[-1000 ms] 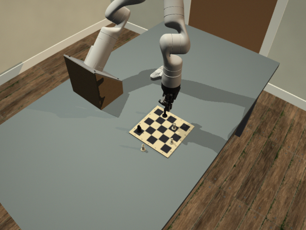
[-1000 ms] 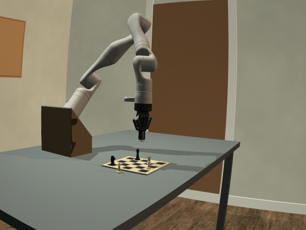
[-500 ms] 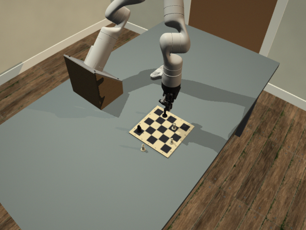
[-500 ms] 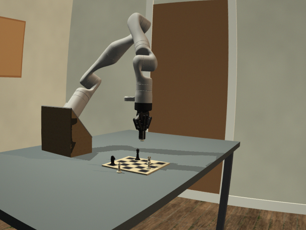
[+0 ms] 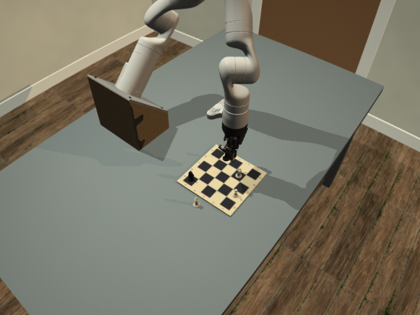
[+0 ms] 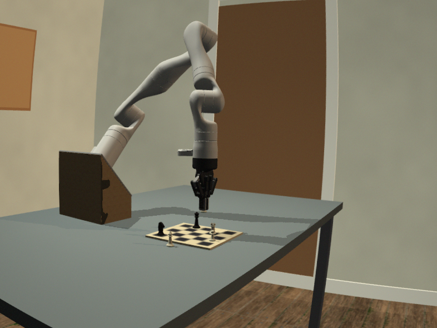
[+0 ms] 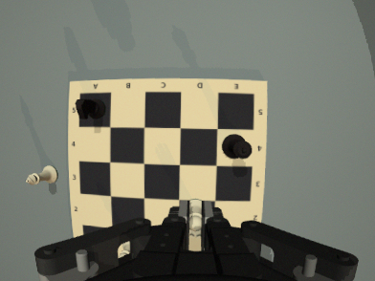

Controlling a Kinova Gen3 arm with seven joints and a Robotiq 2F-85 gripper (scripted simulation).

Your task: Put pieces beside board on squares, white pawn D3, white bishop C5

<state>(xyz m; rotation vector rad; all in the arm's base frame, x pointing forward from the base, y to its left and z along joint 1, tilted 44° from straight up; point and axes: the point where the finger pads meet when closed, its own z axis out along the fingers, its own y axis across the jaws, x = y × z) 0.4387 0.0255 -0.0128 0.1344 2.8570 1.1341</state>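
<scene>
Matt grey table point(image 5: 101, 237), wooden floor point(image 5: 339, 254)

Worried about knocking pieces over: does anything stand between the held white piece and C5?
Nothing visible does. C5 is bare, as are the squares between it and the end effector holding the white piece. The black knight and black piece stand aside.

High overview, low side, wrist downward

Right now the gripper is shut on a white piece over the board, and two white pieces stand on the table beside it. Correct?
Not quite. The top view shows only one white piece on the table beside the board. The gripper is shut on a white piece over the board.
</scene>
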